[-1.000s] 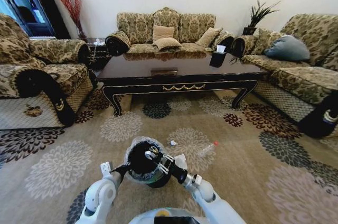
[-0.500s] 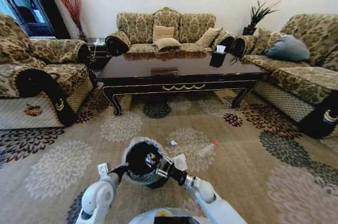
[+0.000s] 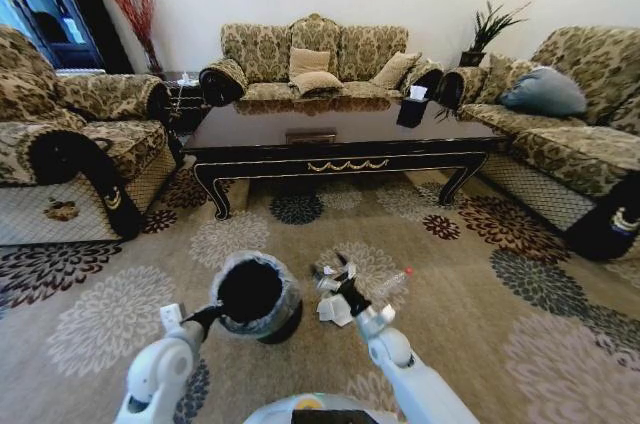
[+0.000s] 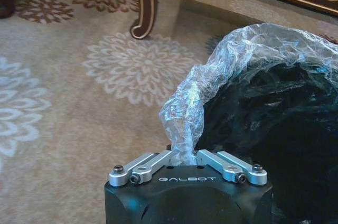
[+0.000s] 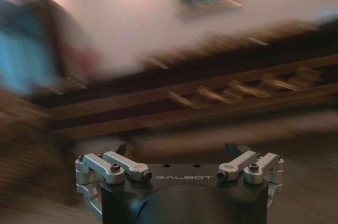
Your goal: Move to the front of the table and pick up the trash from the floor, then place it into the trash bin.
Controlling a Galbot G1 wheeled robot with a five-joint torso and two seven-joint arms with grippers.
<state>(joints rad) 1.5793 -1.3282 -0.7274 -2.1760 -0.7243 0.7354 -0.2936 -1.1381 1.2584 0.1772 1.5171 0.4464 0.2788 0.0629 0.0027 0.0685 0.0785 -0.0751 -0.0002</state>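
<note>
The trash bin (image 3: 255, 294), black with a crinkled clear liner, is just in front of me on the carpet. My left gripper (image 3: 207, 316) is shut on its liner (image 4: 185, 129) at the rim; the dark inside of the bin (image 4: 274, 129) lies beyond. My right gripper (image 3: 333, 272) is open and holds nothing, to the right of the bin, above the carpet. Its fingers (image 5: 120, 149) are spread wide. Crumpled white paper (image 3: 334, 310) lies under that arm. A clear bottle (image 3: 390, 284) with a red cap lies further right. The dark table (image 3: 340, 144) stands ahead.
Patterned sofas flank the table: one on the left (image 3: 70, 134), one behind it (image 3: 315, 64), one on the right (image 3: 570, 124). A small black tissue box (image 3: 412, 107) sits on the table. A curved table leg (image 4: 145, 7) stands near the bin. Flowered carpet (image 3: 480, 274) spreads to the right.
My right gripper has swung from over the bin's mouth out to the right, above the carpet. My left arm and the bin have shifted left.
</note>
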